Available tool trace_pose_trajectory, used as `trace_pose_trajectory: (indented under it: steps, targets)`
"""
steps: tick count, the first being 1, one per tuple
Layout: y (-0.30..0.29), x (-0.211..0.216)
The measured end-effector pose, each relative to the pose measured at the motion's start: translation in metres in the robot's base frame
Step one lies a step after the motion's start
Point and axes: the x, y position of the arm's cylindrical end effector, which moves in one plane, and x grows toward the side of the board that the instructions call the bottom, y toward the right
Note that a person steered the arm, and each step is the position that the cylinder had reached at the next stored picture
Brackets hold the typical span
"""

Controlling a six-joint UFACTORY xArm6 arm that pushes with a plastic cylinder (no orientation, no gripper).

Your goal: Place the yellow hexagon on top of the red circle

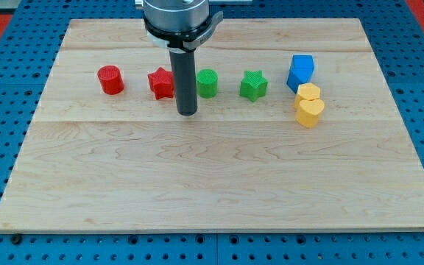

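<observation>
The step in hand is judged to be the approach: the yellow hexagon [308,92] has to be reached before it can be driven toward the red circle [110,79]. My tip [188,113] is best brought round to the right side of the hexagon, so that the push runs leftward across the bench [212,184]. 5 things are to be minded. The yellow heart [309,112] touches the hexagon from below and the blue block [300,72] stands just above it, so a clean contact on the hexagon alone is called for. The green star [254,85], the green cylinder [207,83] and the red star [160,83] lie in a row between the 2 task blocks, so a path bending beneath that row is advised.

No claw is carried; the arm ends in a bare rod, so nothing is clasped. The hexagon lies at the frame's right, well apart from my tip, which stands just below the gap between the red star and the green cylinder. The red circle sits at the upper left.
</observation>
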Motion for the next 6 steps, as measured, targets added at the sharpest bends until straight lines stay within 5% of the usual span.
trace_pose_trajectory:
  steps: [6]
  targets:
    - [-0.029, 0.021]
